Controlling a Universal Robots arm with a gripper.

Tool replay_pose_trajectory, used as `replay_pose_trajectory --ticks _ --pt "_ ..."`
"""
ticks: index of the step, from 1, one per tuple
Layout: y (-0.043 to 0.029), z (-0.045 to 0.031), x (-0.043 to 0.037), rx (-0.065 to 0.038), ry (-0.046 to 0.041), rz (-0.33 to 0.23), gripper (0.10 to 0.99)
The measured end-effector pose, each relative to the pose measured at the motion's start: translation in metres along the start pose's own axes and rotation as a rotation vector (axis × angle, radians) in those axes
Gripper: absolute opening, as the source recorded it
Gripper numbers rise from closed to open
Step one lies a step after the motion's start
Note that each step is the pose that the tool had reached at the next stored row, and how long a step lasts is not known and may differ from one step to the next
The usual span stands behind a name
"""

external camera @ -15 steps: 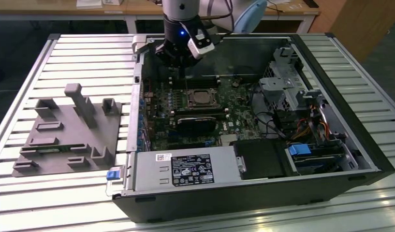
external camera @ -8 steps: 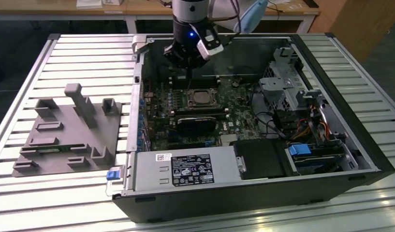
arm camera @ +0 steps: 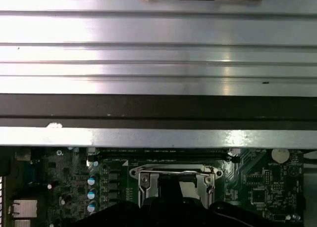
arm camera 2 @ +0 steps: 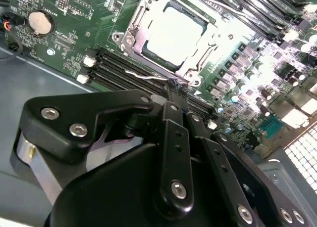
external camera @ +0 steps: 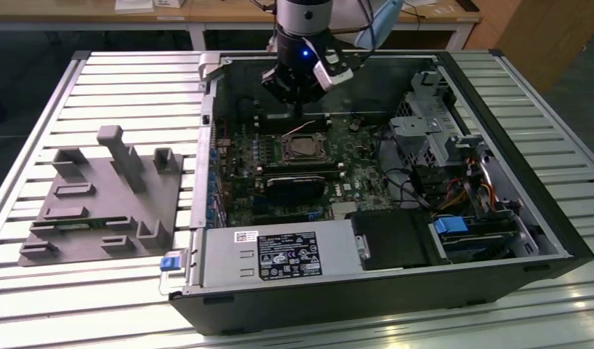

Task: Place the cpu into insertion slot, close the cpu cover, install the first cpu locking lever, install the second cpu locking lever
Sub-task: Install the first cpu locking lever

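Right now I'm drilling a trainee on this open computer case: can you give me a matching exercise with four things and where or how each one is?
Things:
1. cpu
2. cpu cover
3. gripper
4. grey fixture block

Descriptions:
A. on the slatted table, outside the case
B. seated in the insertion slot
C. folded down around the chip
D. tip by a thin wire lever at the socket's edge

Pairs: 1-B, 2-C, 3-D, 4-A

Arm: reaching down vertically, wrist straight.
Gripper [external camera: 294,109]: pointing downward; fingers [arm camera 2: 173,88] apparently drawn together at their tips.
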State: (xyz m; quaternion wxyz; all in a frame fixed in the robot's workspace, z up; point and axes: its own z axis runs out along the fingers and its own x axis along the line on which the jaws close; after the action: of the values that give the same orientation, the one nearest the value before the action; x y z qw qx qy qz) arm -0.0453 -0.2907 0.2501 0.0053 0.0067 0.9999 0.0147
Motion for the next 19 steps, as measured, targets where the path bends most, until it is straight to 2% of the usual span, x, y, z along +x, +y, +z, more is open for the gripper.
replay_pose_trajectory --ticks 1,3,4,9,12,15,19 --pt "0.0 0.0001 0.0 -0.001 -0.0001 0.0 0.122" --pt "0.0 0.001 0.0 -0.016 -0.0011 0.0 0.122" --pt "0.0001 0.0018 0.0 -0.02 -0.0018 0.0 0.122" --pt "0.0 0.0086 -0.0006 -0.021 -0.0057 -0.007 0.122" --pt "0.0008 0.016 -0.0057 -0.021 -0.0061 -0.007 0.122" --pt "0.0008 0.0211 -0.0069 -0.021 -0.0079 -0.012 0.122" --pt "0.0009 0.0226 -0.0069 -0.021 -0.0209 -0.022 0.122"
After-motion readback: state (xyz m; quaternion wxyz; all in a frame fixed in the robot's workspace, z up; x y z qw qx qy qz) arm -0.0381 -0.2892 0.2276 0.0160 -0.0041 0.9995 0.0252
